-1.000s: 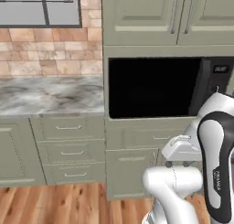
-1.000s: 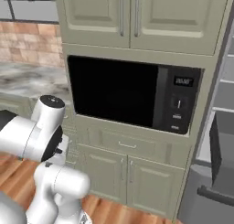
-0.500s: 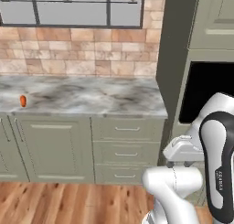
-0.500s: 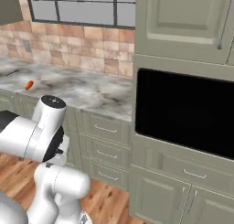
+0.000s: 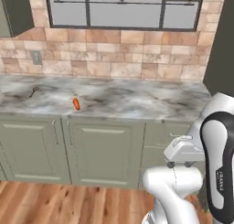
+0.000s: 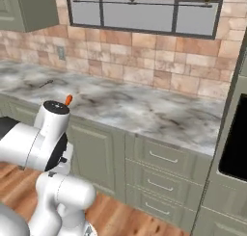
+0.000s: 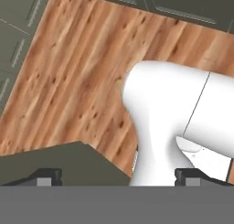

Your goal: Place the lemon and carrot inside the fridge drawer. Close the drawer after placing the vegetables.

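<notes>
Left base view: a marble counter (image 5: 137,102) runs across the middle over green-grey cabinets (image 5: 103,152), with a brick wall (image 5: 114,58) and a window (image 5: 123,10) at 12 o'clock. The carrot (image 5: 76,104) lies on the counter at about 9 o'clock from centre; in the right base view it (image 6: 68,99) peeks over the arm at 10 o'clock. A thin dark utensil (image 5: 34,91) lies at 10 o'clock from the carrot. Hand view: the gripper (image 7: 118,177) points at wood floor (image 7: 73,77), fingers (image 7: 48,176) spread wide, holding nothing.
</notes>
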Controlling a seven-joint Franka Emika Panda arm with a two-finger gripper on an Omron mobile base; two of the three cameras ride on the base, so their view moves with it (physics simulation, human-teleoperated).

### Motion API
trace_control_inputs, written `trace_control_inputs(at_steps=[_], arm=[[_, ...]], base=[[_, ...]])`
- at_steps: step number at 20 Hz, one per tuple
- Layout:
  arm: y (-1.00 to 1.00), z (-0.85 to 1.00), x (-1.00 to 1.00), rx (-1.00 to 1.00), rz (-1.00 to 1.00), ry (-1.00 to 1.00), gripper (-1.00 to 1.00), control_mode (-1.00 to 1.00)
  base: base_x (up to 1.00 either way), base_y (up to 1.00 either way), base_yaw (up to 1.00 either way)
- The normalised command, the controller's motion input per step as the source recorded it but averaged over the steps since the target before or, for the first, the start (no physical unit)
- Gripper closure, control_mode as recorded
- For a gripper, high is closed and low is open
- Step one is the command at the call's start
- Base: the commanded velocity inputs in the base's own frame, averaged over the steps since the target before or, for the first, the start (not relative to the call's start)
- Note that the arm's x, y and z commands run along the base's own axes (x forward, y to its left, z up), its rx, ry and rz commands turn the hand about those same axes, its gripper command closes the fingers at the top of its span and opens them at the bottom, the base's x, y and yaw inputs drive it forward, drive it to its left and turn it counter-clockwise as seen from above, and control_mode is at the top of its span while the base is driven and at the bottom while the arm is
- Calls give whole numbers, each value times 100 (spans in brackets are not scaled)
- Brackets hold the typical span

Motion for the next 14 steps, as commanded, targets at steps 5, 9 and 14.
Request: trace_control_inputs(at_steps=[5,9,14], arm=[[0,0,0,0,0,0,-100,100],[0,0,0,0,0,0,-100,100],[0,0,0,0,0,0,-100,100]], base=[[87,100,-7],[82,100,-11],[60,100,-14]])
